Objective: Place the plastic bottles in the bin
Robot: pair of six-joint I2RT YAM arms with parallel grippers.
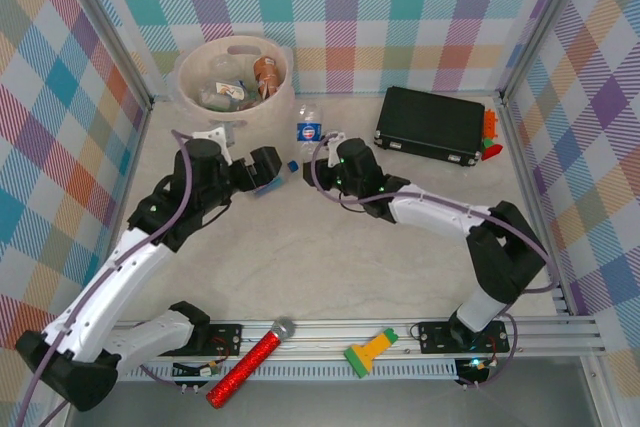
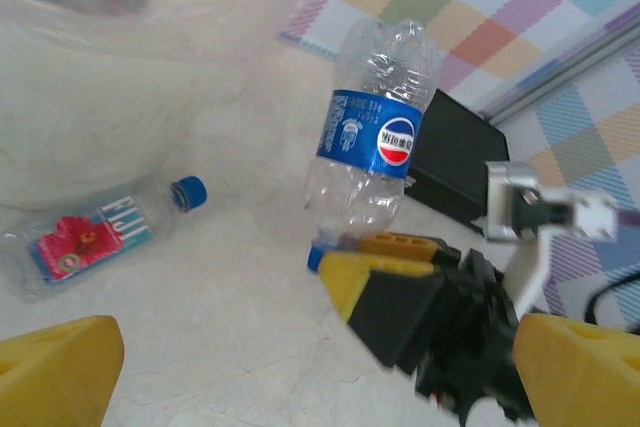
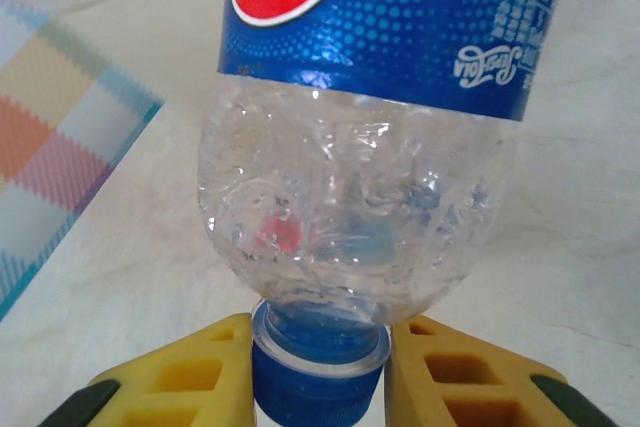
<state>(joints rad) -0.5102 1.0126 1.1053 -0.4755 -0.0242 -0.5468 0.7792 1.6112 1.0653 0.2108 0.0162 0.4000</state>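
Observation:
A clear Pepsi-labelled plastic bottle [image 1: 310, 128] [image 2: 375, 137] [image 3: 360, 147] is held in the air just right of the bin [image 1: 283, 97] [image 2: 90, 127]. My right gripper [image 1: 322, 147] [image 2: 330, 259] [image 3: 320, 367] is shut on its blue cap [image 3: 320, 372]. A second plastic bottle [image 2: 90, 239], with a pink flower label and a blue cap, lies on the table by the bin's foot. My left gripper [image 1: 268, 175] [image 2: 320, 377] hangs open over the table near this bottle, holding nothing. Several bottles [image 1: 240, 82] lie inside the bin.
A flat black case [image 1: 430, 125] [image 2: 455, 162] lies at the back right, with a small orange and red item [image 1: 490, 135] beside it. On the front rail lie a red glitter microphone [image 1: 250, 362] and a green-and-yellow tool [image 1: 370, 352].

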